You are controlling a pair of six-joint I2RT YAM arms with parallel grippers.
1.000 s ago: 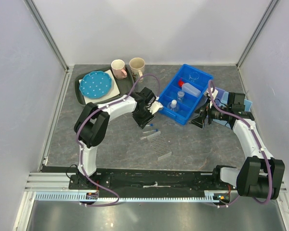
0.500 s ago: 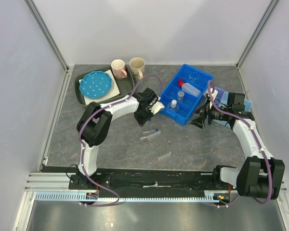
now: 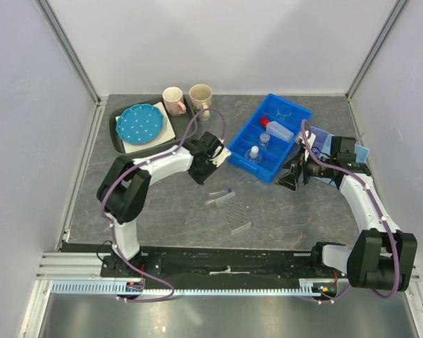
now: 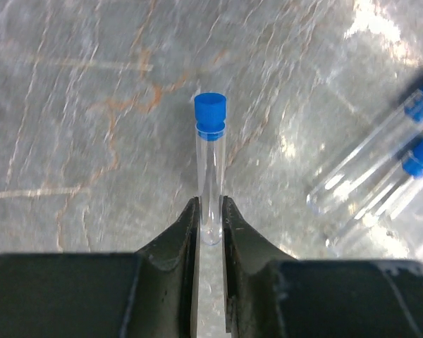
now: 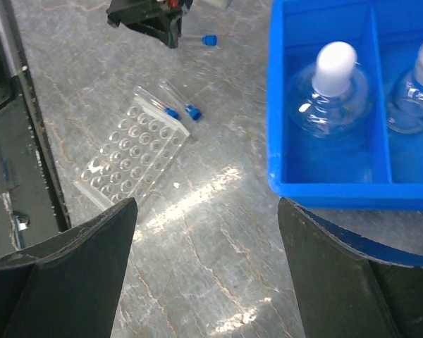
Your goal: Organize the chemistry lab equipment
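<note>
The left jaws pinch narrowly on a blue-capped tube (image 4: pixel 210 169), its base visible between them, over the table (image 4: pixel 70 105). Two more tubes (image 4: pixel 381 176) lie nearby, cut off by the frame. The right jaws stand wide, holding nothing, beside the blue bin (image 5: pixel 324 190), with the clear tube rack (image 5: pixel 130 158) farther off.

Left gripper (image 4: pixel 210 215): jaws stood wider a second ago; now narrowed onto one blue-capped clear tube (image 4: pixel 210 169), clamped near its closed end, cap pointing away from the gripper.
Position, top view: drawn leftward, off the near-left corner of the blue bin (image 3: pixel 247 139) it was just beside.
Left arm (image 3: pixel 155 162): elbow swung further left; forearm now stretched longer across the surface.
</note>
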